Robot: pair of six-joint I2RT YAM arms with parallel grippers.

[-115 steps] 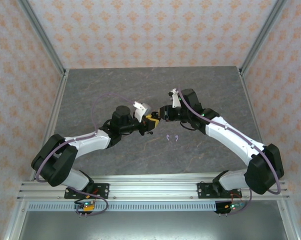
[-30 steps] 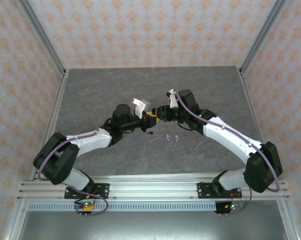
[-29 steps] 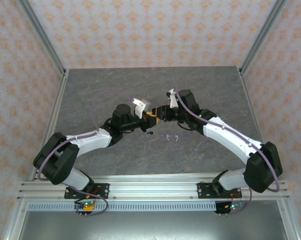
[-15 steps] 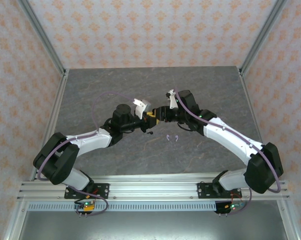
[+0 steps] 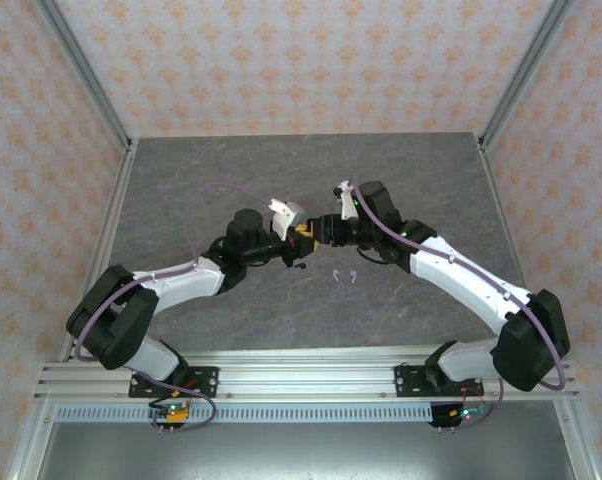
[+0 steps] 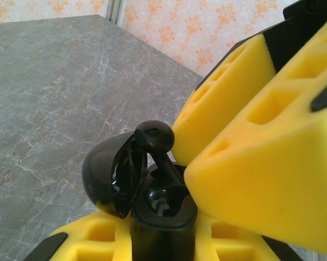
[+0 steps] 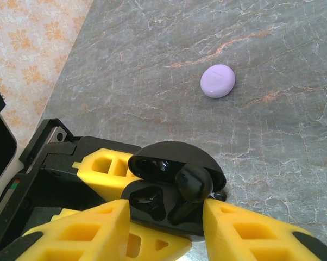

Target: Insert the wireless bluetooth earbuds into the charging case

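The left gripper (image 6: 159,244) was where we began. Its yellow pads (image 6: 90,239) were clamped on the base of the black charging case (image 7: 152,182), holding it over the middle of the grey table (image 5: 181,180) with the lid swung open. The right gripper (image 7: 166,205) met it from the right, with its own yellow fingertips on either side of the open case. From the top view, the two grippers stood tip to tip, the left one on the left.

A lavender case (image 7: 218,80), round and closed, lay flat on the table. In the right wrist view it sat well apart from the black one and farther off.

The black earbud (image 7: 193,185) stood between the right gripper's fingers, with its head up above the rim and its stem pointing down into the well of the case. Its head touched one finger, but on the other side we saw a gap — so we could not tell whether the fingers gripped it or merely stood around it.

Smallest of all were two pale earbuds (image 5: 338,275). They lay side by side on the table, not touching, just nearer than the spot where the grippers met and slightly to its right.
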